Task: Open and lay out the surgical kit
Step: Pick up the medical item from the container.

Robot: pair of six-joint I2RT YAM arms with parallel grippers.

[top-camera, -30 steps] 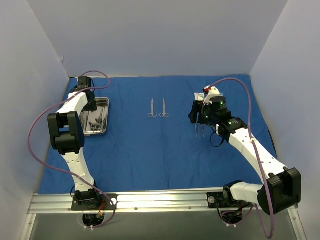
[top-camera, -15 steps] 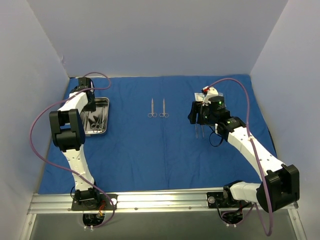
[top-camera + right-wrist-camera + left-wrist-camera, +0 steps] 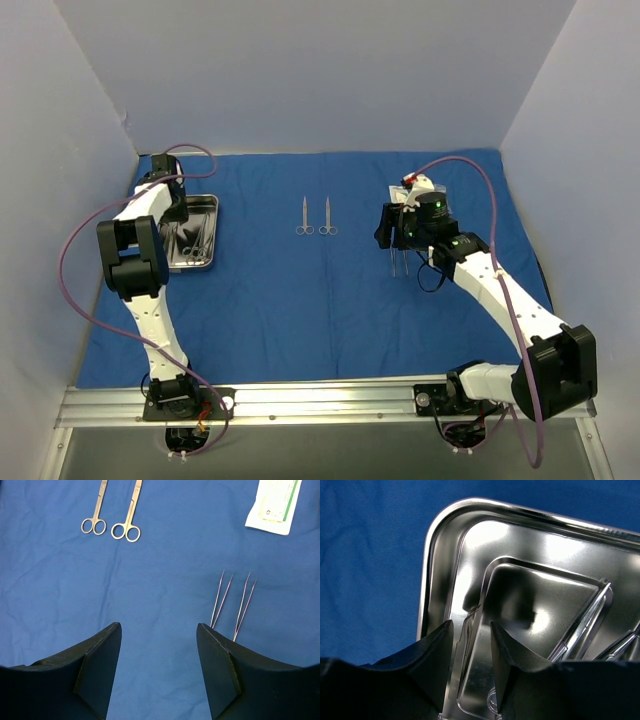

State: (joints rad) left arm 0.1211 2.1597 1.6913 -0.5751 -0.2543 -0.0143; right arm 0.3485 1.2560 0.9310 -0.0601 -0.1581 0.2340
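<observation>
Beyond the aluminium rail (image 3: pixel 300 398) at the near edge, the royal-blue cloth wrap (image 3: pixel 300 310) of the surgical kit is seen opened flat and lightly creased, with its contents partly laid out. At right, the right gripper (image 3: pixel 159 630) is held well above bare cloth, its fingers spread wide and empty, with two thin tweezers (image 3: pixel 217 611) lying just past its right finger. At left, the left gripper (image 3: pixel 471 645) is dipped into the small steel tray (image 3: pixel 427 570), its fingers parted by a narrow gap and nothing visibly clamped; slim instruments (image 3: pixel 585 625) remain in the tray. Farther back, two scissor-handled clamps (image 3: pixel 327 217) are set side by side at centre, and a white packet (image 3: pixel 274 505) lies far right. The steel pieces are judged light, stiff and slippery, best pinched across the shank; the soft cloth could bunch. The tray's raised rim crowds the left fingers, while open cloth is left mid-table before the pale walls.
</observation>
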